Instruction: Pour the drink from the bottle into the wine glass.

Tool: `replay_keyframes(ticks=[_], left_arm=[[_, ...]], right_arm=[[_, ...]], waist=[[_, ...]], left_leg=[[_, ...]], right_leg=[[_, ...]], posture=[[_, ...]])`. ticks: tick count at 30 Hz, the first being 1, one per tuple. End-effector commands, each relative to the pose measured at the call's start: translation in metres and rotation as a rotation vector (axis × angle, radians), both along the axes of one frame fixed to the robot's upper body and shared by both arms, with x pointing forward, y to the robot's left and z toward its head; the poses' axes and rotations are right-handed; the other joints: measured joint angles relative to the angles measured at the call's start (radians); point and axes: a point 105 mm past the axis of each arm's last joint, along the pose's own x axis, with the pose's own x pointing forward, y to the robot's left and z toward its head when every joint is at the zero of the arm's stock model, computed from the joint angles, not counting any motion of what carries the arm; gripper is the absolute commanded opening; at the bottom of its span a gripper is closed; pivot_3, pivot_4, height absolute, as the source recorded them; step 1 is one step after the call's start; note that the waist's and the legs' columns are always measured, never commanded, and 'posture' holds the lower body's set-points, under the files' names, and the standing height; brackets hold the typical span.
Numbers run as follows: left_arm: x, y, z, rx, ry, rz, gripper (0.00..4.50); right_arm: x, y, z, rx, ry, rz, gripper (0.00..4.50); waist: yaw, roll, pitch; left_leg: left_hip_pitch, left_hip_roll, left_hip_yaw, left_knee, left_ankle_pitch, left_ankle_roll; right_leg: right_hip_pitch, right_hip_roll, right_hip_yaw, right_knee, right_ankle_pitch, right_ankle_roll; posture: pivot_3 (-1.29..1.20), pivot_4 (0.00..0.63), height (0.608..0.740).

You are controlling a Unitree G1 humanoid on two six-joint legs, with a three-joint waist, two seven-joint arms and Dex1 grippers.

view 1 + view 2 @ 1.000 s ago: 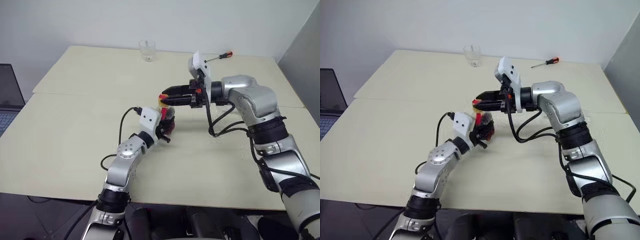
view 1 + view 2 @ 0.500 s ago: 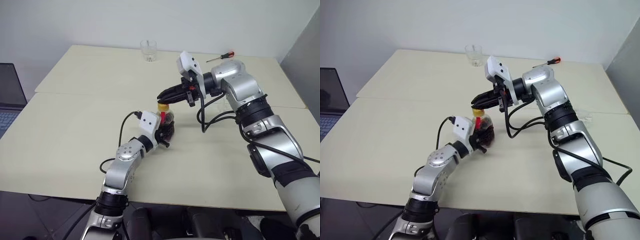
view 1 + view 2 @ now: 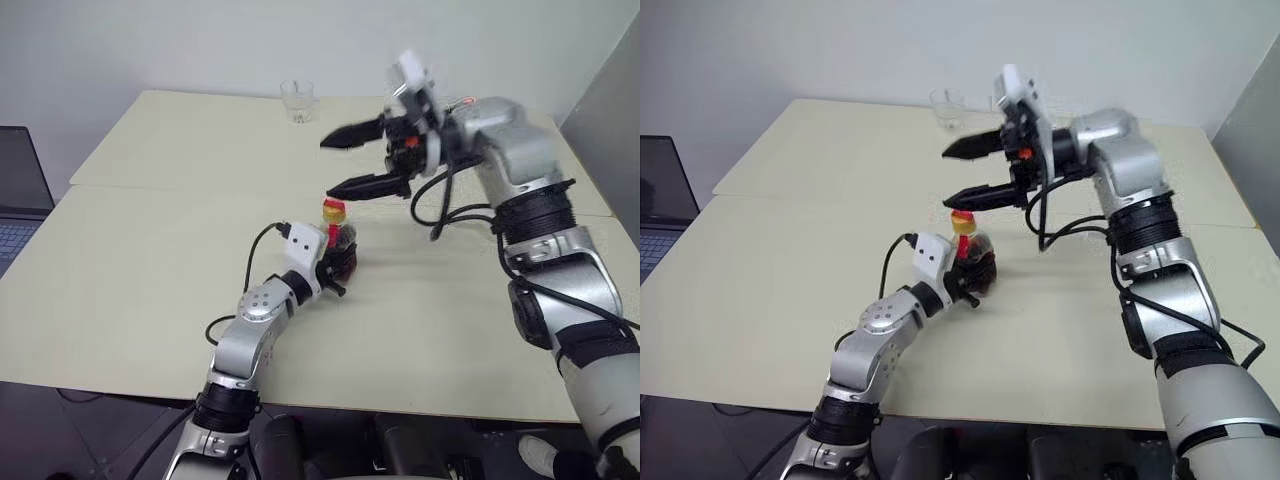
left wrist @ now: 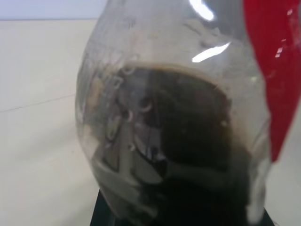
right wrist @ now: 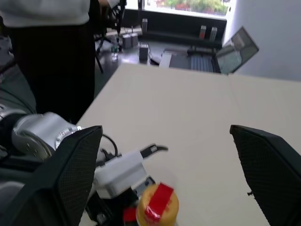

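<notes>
Where the right gripper (image 3: pixel 358 160) had been pinched low over the yellow-orange cap (image 3: pixel 334 210) half a second earlier, it had since lifted clear above the cap and its two black fingers had spread wide apart, holding nothing. The left gripper (image 3: pixel 970 272) stayed clenched around the bottle (image 3: pixel 976 262), which stood upright on the pale table (image 3: pixel 150 260), near the middle, cap still on. The squat clear plastic body bulged at its base, with a glossy red label strip (image 4: pixel 270 70) down one side. The drink (image 4: pixel 197 141), dark brown and bubbly at its edge, filled the lower part. A short clear tumbler (image 3: pixel 296 100) and a screwdriver (image 3: pixel 462 101) lay at the table's far edge, unmoved. A person in dark trousers (image 5: pixel 51 66) stood beyond the table.
</notes>
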Motion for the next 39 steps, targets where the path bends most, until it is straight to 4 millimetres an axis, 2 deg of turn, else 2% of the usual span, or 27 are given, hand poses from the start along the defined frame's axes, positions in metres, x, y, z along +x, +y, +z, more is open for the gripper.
replay_keyframes(ticks=[1, 2, 4, 6, 11, 16, 22, 31, 39], left_arm=[[0.005, -0.002, 0.021, -0.01, -0.086, 0.01, 0.85], [0.007, -0.001, 0.02, -0.006, -0.087, 0.022, 0.85], [0.01, -0.001, 0.019, -0.003, -0.089, 0.037, 0.85], [0.012, -0.006, 0.02, -0.001, -0.093, 0.032, 0.85], [0.014, -0.009, 0.023, -0.001, -0.105, 0.027, 0.85], [0.015, -0.01, 0.021, 0.01, -0.108, 0.024, 0.85], [0.014, -0.012, 0.021, 0.011, -0.11, 0.021, 0.85], [0.013, -0.013, 0.021, 0.004, -0.107, 0.022, 0.85], [0.012, -0.012, 0.022, 0.001, -0.109, 0.028, 0.85]], right_arm=[[-0.01, -0.003, 0.022, 0.088, -0.048, -0.151, 4.5], [-0.015, -0.003, 0.022, 0.095, -0.047, -0.189, 4.5], [-0.026, 0.013, -0.001, 0.037, -0.028, -0.283, 4.5], [-0.023, 0.02, -0.016, 0.033, -0.025, -0.443, 4.5], [-0.017, 0.013, -0.022, 0.089, 0.036, -0.677, 4.5], [-0.012, 0.011, -0.024, 0.153, 0.093, -0.813, 4.5], [-0.006, 0.014, -0.029, 0.168, 0.133, -0.88, 4.5], [0.006, 0.028, -0.043, 0.204, 0.262, -0.933, 4.5], [0.022, 0.025, -0.045, 0.259, 0.245, -0.971, 4.5]], waist=[[0.0, 0.0, 0.0], [0.001, 0.0, 0.0], [-0.001, 0.0, 0.0], [-0.006, 0.001, 0.0], [-0.002, 0.001, 0.0], [-0.002, 0.001, 0.0], [-0.003, 0.001, 0.0], [-0.004, 0.001, 0.0], [-0.004, 0.001, 0.0]], left_leg=[[0.0, 0.0, 0.0, 0.0, 0.0, 0.0], [0.0, 0.0, -0.001, 0.0, 0.0, 0.0], [0.0, 0.0, -0.002, 0.0, 0.0, 0.0], [0.0, 0.0, -0.002, 0.0, 0.0, 0.0], [0.0, 0.0, -0.004, 0.0, 0.001, -0.002], [0.0, -0.001, -0.003, 0.001, 0.001, -0.002], [0.0, 0.0, -0.003, 0.0, 0.001, -0.002], [0.0, 0.0, -0.003, 0.0, 0.001, -0.001], [0.0, 0.0, -0.003, 0.0, 0.001, -0.001]], right_leg=[[0.0, 0.0, 0.0, 0.0, 0.0, 0.0], [0.0, 0.0, 0.0, 0.0, 0.0, 0.0], [0.0, -0.001, 0.0, 0.001, 0.0, 0.0], [0.0, -0.001, 0.001, 0.001, 0.0, 0.0], [-0.001, 0.0, 0.0, 0.003, 0.0, 0.0], [0.0, 0.0, 0.0, 0.002, 0.0, 0.0], [0.0, 0.0, 0.0, 0.001, 0.0, 0.0], [0.0, 0.0, 0.0, 0.001, 0.0, 0.0], [0.0, 0.001, 0.0, 0.0, 0.0, 0.0]], posture=[[0.0, 0.15, 0.74], [0.0, 0.15, 0.74], [0.0, 0.15, 0.74], [0.0, 0.15, 0.74], [0.0, 0.15, 0.74], [0.0, 0.15, 0.74], [0.0, 0.15, 0.74], [0.0, 0.15, 0.74], [0.0, 0.15, 0.74]])
